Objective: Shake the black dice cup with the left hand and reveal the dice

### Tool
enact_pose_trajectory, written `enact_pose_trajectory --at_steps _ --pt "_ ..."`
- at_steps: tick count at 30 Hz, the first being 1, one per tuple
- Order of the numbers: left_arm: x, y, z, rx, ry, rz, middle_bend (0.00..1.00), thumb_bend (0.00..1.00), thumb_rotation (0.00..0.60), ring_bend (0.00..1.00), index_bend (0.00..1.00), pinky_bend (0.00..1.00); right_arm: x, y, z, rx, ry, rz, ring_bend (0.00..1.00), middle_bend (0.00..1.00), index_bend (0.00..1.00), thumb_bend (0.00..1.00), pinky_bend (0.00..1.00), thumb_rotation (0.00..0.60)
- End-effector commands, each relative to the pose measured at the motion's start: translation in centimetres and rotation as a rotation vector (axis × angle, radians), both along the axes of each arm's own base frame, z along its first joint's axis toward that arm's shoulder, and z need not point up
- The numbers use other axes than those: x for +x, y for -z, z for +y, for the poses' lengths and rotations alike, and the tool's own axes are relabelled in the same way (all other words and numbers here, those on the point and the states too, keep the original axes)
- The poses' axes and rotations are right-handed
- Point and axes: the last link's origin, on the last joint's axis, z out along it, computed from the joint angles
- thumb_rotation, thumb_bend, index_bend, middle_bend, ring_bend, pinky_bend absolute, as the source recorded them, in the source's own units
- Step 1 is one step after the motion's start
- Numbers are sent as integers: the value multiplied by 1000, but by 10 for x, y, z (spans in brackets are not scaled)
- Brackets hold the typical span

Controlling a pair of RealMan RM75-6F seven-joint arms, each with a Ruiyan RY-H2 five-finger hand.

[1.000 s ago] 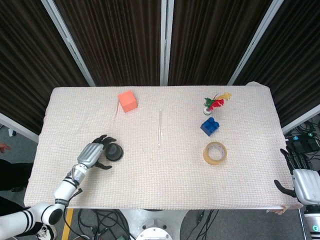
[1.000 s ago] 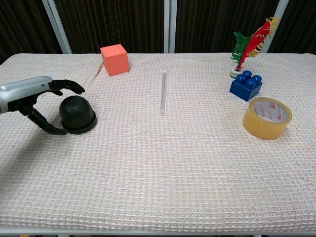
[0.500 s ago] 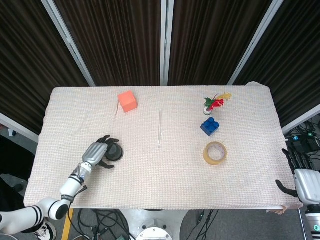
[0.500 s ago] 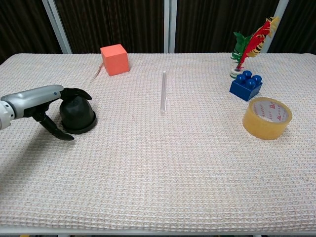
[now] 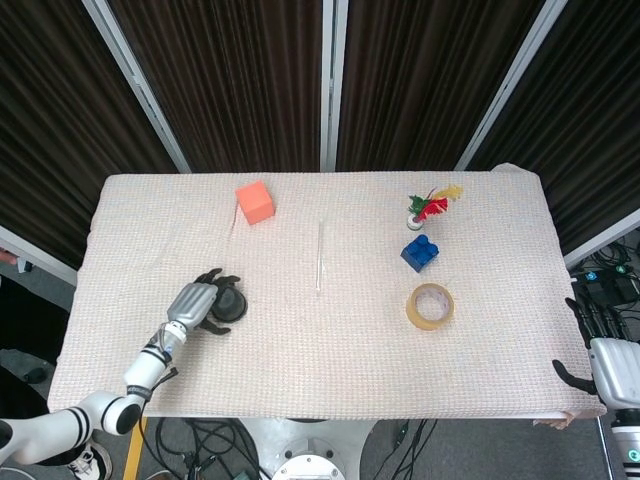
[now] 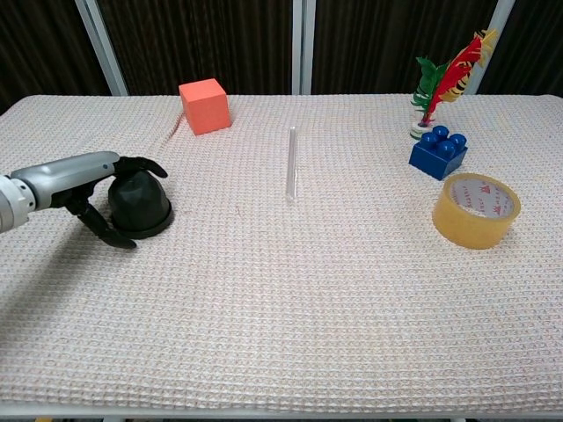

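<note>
Since earlier: left hand (image 6: pixel 92 180) moves in, fingers (image 6: pixel 141 164) now draped over black dice cup (image 6: pixel 141 204) | cup sits mouth-down on counter (image 6: pixel 308 281), front-left | grasp unclear | right hand (image 5: pixel 605 362) idle, fingers apart, at counter's right edge

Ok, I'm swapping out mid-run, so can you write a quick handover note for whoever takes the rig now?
Left robot hand: fingers curved around the black cup, over its top and near side; a firm grip is not clear.
Right robot hand: off the table's right edge, holding nothing.
Cup: mouth down on the cloth, front left.
Done: reach to the cup.
Left: grip, shake, lift to show the dice, which are hidden now.
</note>
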Motion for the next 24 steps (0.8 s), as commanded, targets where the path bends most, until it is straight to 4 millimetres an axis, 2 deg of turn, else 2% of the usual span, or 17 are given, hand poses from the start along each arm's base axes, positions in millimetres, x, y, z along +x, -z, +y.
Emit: enact_pose_trajectory --at_steps 1,11,18,24 --pt "0 0 0 6 -2 -2 228 0 600 15 139 115 0 0 0 -2 1 0 0 0 0 159 0 600" --pt "3 1 2 10 8 7 296 19 600 16 142 117 -2 0 0 -1 10 2 0 0 0 159 0 600" --pt "5 4 3 7 10 10 305 35 600 16 143 117 -3 -2 0 -7 16 3 0 0 0 159 0 600" --pt "8 3 4 22 23 4 370 103 600 43 168 122 -5 -3 0 -8 20 0 0 0 0 159 0 600"
